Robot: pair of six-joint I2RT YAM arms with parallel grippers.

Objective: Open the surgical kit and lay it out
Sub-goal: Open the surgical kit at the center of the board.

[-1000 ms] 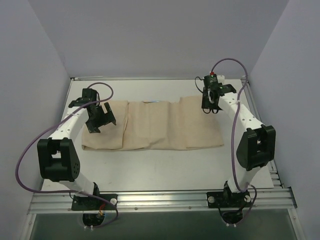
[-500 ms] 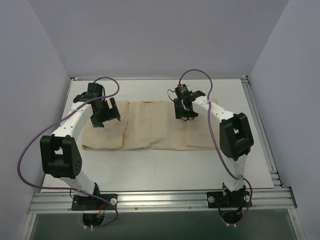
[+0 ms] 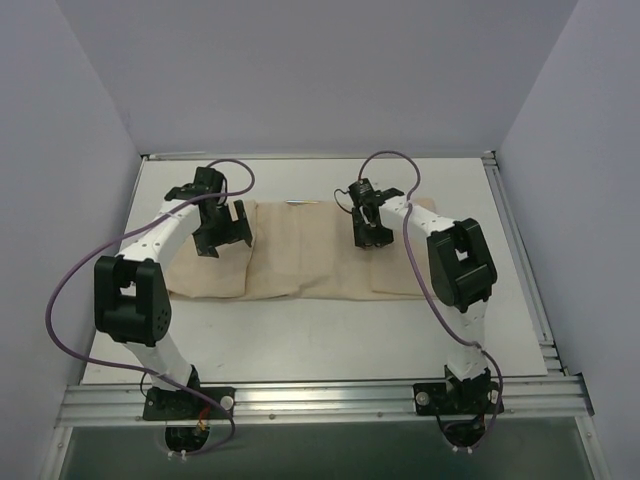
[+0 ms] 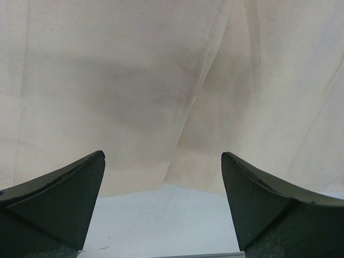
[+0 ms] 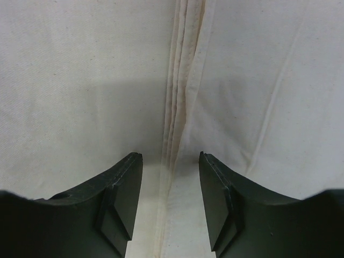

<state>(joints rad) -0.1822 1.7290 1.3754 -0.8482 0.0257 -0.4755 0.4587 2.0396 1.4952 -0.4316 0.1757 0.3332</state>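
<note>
We see our left fingers (image 4: 59,207) spread wide and empty above the left part of the beige cloth wrap (image 3: 300,258), our right fingers (image 5: 115,204) parted, gripping nothing, astride its layered fold (image 5: 181,80), the wrap lying folded across the white tabletop (image 3: 330,335).

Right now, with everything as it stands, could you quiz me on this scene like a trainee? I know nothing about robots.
1. True or false: a steel tray lies uncovered on the table.
2. Whose jaws stand wider apart: A) the left end effector, B) the right end effector, C) both equal?
3. In the right wrist view, what runs between the right end effector's fingers?

Key:
1. False; only the beige cloth wrap and a thin shiny strip at its back edge show.
2. A.
3. A layered folded edge of the wrap.
</note>
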